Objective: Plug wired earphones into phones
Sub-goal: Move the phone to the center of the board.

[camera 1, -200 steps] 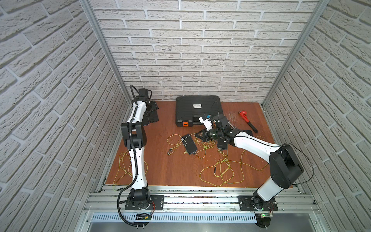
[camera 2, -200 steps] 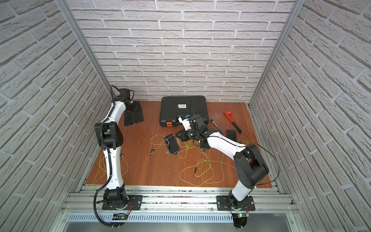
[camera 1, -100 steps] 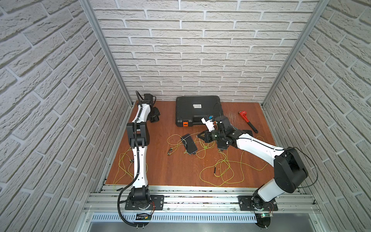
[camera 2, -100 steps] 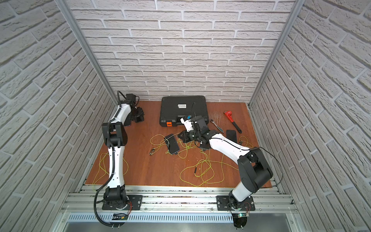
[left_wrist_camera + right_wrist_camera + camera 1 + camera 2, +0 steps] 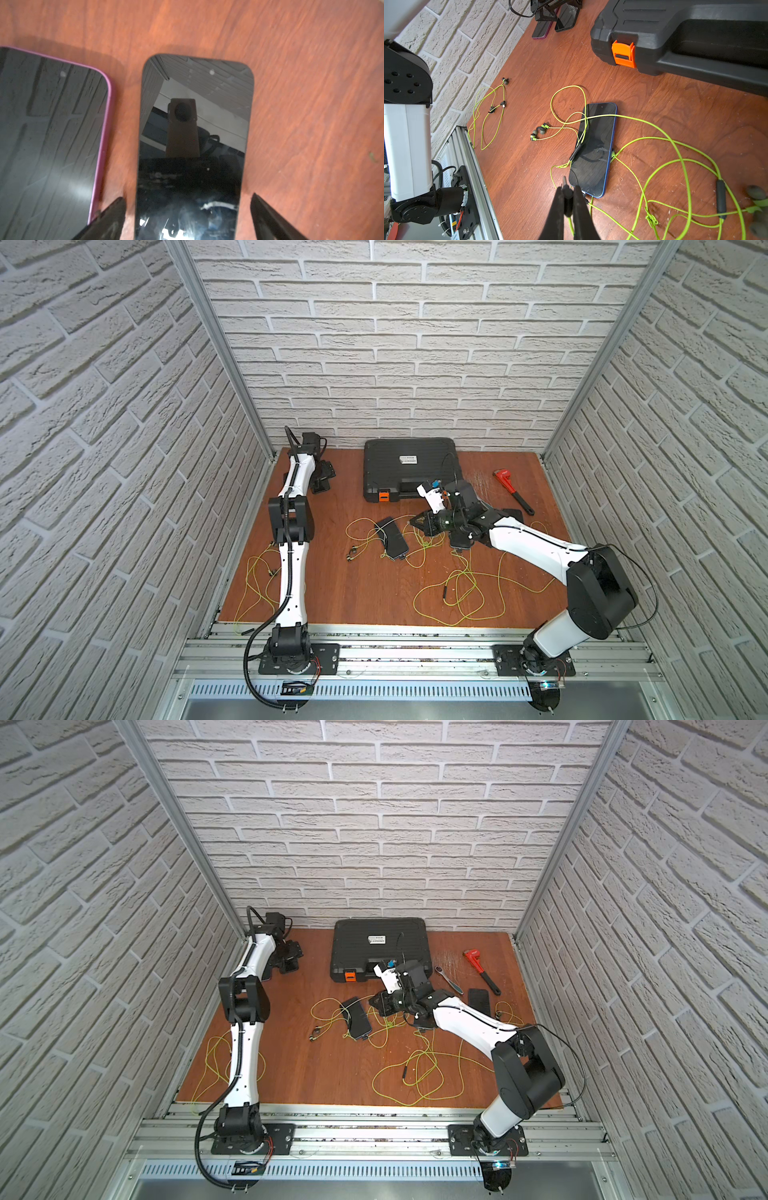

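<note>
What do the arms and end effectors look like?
Both arms match: white tubular links and bulky black joint housings. The left arm has a thick black corrugated cable looping out at its base; the right arm has a thin black cable arcing by its shoulder. The left end effector and right end effector have black tapered fingers. No markings legible.

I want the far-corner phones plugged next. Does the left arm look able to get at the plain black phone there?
Probably yes: the left gripper hangs open right over the black phone, one finger on either side. The purple-cased phone lies close beside one finger, which might catch it.
</note>
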Controlling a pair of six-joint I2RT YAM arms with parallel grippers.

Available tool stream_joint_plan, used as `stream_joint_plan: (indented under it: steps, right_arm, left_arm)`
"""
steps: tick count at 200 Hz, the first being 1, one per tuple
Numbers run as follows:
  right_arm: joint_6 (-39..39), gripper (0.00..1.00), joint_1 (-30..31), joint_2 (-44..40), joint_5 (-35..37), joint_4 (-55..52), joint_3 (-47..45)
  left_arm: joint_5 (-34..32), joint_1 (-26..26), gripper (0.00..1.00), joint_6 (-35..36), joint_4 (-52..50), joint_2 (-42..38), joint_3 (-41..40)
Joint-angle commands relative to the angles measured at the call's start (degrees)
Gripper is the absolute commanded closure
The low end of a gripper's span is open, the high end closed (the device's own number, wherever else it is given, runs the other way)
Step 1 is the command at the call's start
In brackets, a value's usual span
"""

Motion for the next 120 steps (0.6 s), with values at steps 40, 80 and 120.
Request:
stream_joint_plan:
  steps: [40,80,120]
  right_arm:
    - [-1.61,0.95,-0.03,1.20,-1.55,2.28,-0.37]
    - [-2.89,0.95,-0.30,2.91,-2.87,1.67,0.77]
    - [-4.19,0.95,-0.29,3.13,-2.35,0.53,0.91]
  left_arm:
    - [-0.70,-1.02,0.22,3.22,-12.20,5.37,-0.03]
    - [-0.82,-1.95,0.32,5.20,-15.25,5.32,-0.48]
    - [-0.82,-3.81,0.35,5.14,-14.13,-0.82,-5.38]
